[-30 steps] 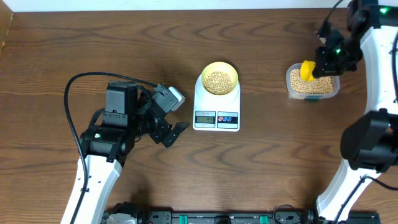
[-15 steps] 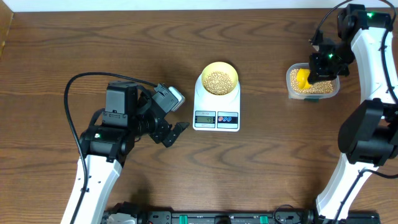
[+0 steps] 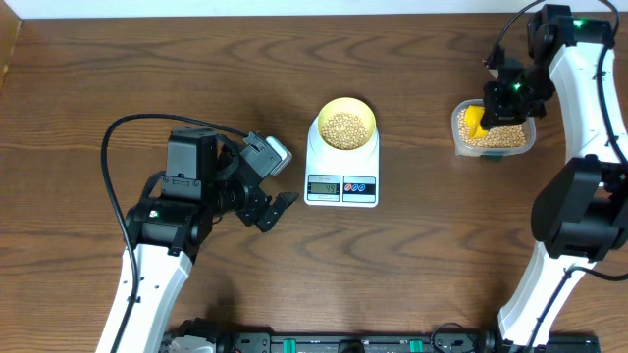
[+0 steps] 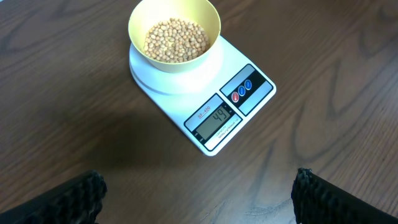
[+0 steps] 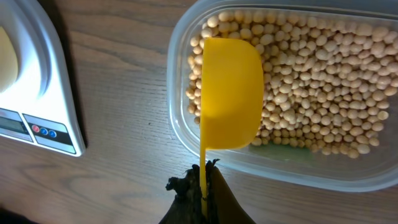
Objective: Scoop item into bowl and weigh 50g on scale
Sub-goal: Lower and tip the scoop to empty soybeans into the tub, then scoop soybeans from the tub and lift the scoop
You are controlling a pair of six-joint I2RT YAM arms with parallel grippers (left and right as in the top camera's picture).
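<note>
Since a second ago the right hand (image 3: 505, 93) has swung a little left and down, carrying the scoop (image 3: 474, 120) from over the middle of the tub (image 3: 510, 140) to its left end; nothing else has shifted. That hand is clamped tight on the scoop's thin handle, gripping it at the far tip so the cup reaches well out ahead of the fingers and can go into the beans (image 5: 323, 93) without the fingers following. From the wrist view the cup shows plain yellow with no beans on it, and whether its rim already touches the heap is hard to tell. The bowl (image 3: 346, 123) sits centred on the scale (image 3: 341, 181), holding a good layer of beans, and the display (image 4: 214, 119) appears to read 49, so the job looks one small top-up short of the target. That would explain going back to the tub for only a few beans. The left hand (image 3: 283, 178) hovers apart from the scale above the tabletop (image 3: 147, 78), fingers spread wide and holding nothing, its camera aimed at the display as if parked there to watch the reading.
</note>
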